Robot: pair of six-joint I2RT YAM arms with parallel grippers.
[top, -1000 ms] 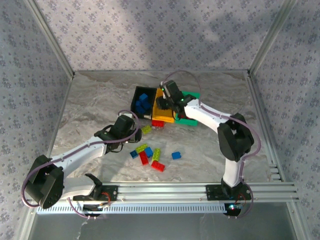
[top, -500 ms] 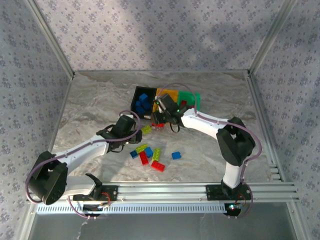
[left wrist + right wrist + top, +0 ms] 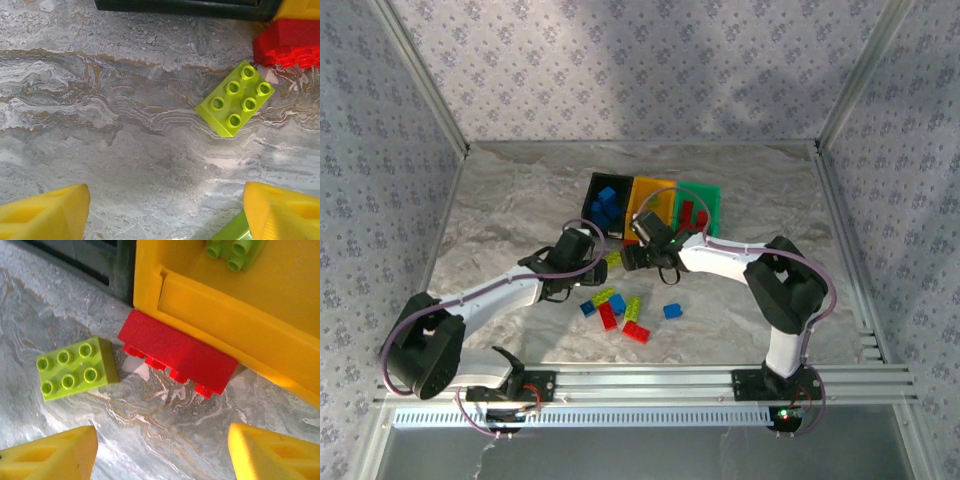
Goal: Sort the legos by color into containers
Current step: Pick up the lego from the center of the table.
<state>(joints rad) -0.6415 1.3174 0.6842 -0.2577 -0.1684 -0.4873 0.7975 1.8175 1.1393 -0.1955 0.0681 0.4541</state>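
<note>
Both spread wide, empty: left end effector [image 3: 160, 215] and right end effector [image 3: 160, 455] hover near same lime brick [image 3: 75, 368] on surface [image 3: 165, 405]

Risk: arms collide

Red brick [image 3: 177, 357] tight against yellow bin [image 3: 235, 305]; finger may shove bin

We see three bins in a row at the far middle. The black bin [image 3: 590, 200] on the left holds blue bricks [image 3: 607, 206], the orange-yellow bin [image 3: 655, 192] holds a lime brick [image 3: 235, 250], and the green bin [image 3: 712, 195] on the right holds red bricks [image 3: 692, 213]. A red brick [image 3: 177, 360] lies on its side against the yellow bin's near wall, with a studs-up lime piece [image 3: 75, 369] just to its left. Nearer, a mixed loose cluster [image 3: 617, 304] lies.
</note>
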